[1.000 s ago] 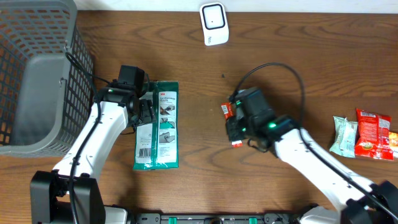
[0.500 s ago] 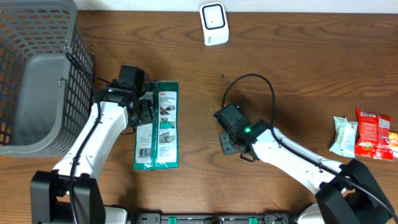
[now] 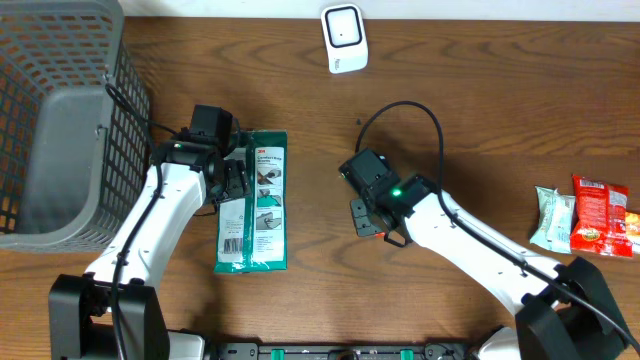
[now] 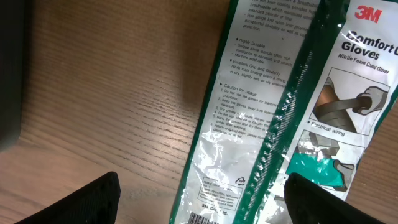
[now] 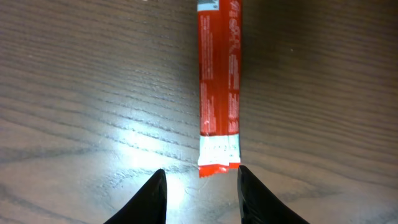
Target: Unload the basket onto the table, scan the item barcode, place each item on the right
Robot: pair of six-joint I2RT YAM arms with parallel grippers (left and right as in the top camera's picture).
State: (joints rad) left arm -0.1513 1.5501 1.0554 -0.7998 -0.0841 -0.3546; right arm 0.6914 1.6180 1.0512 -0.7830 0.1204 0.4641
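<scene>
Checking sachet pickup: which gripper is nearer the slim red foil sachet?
Right. The right gripper sits open at the red sachet's end; the left gripper hangs over the green glove pack, well away.

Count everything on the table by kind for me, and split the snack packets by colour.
Basket: 1
Scanner: 1
Glove pack: 1
Red packets: 2, the stick at centre and the pouch at the right edge
Pale packet: 1
Orange packet: 1
Total: 7
</scene>
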